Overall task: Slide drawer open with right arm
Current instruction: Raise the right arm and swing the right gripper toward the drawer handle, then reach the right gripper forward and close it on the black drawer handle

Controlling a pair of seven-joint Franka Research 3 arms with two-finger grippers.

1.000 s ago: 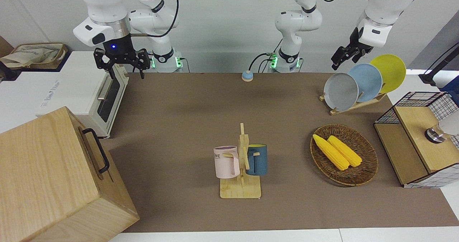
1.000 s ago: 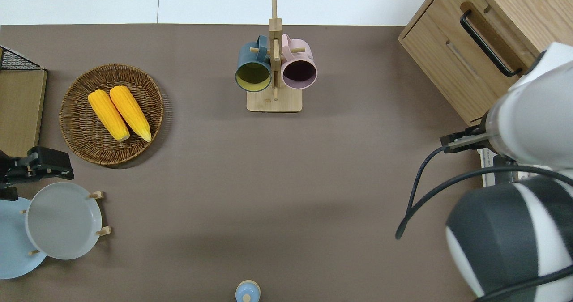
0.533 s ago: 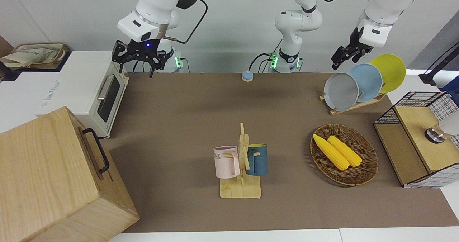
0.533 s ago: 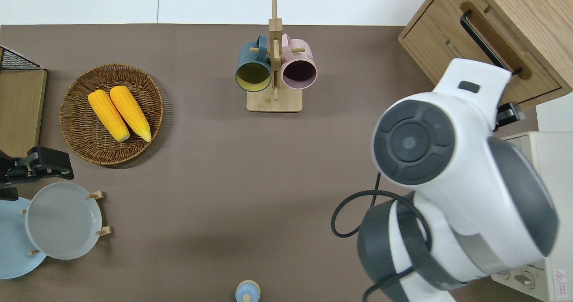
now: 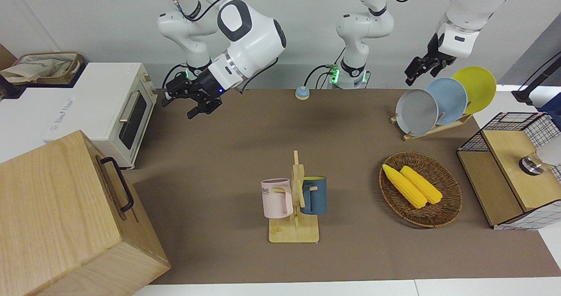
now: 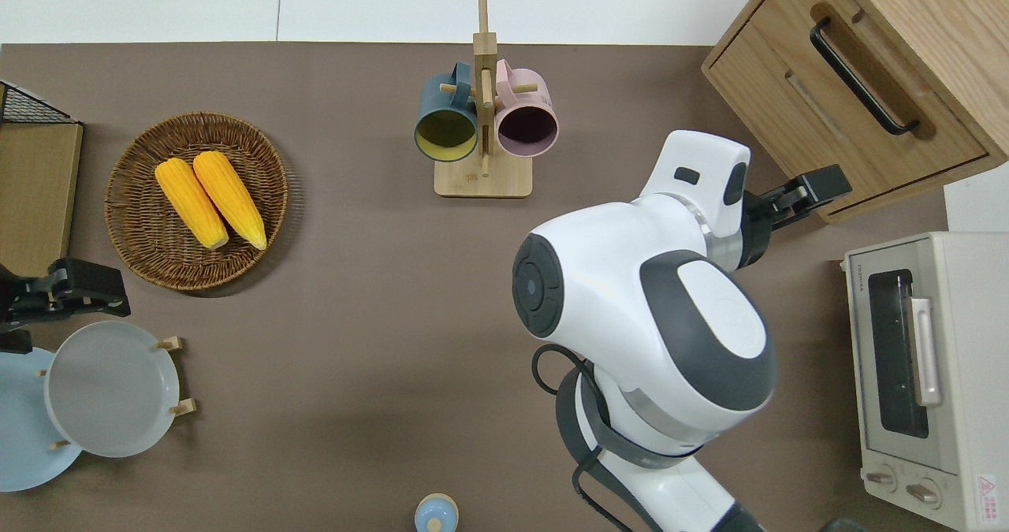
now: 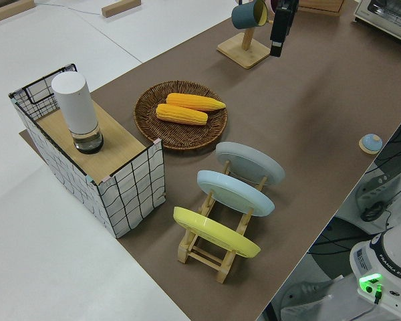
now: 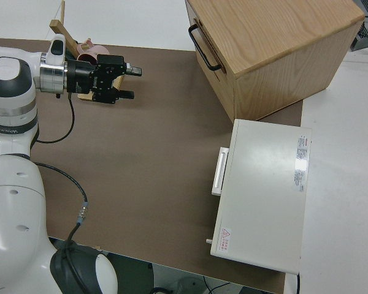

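The drawer (image 6: 824,110) is the top part of the light-wood cabinet (image 5: 48,208) at the right arm's end of the table, farther from the robots than the toaster oven. Its front sits flush with the cabinet, and its black bar handle (image 6: 863,75) (image 5: 118,184) (image 8: 205,48) is free. My right gripper (image 6: 816,189) (image 5: 179,106) (image 8: 132,82) is open with nothing in it. It hangs over the brown mat between the mug rack and the cabinet, pointing at the cabinet's nearer corner, short of the handle. The left arm (image 5: 456,28) is parked.
A white toaster oven (image 6: 946,374) stands beside the cabinet, nearer the robots. A wooden mug rack (image 6: 482,122) with two mugs is mid-table. A basket with corn (image 6: 197,201), a plate rack (image 6: 110,390) and a wire-mesh box (image 5: 513,169) occupy the left arm's end.
The right arm has swung away from above the toaster oven, out over the mat and lower, and its gripper now points toward the cabinet. The drawer and the left arm have not moved.
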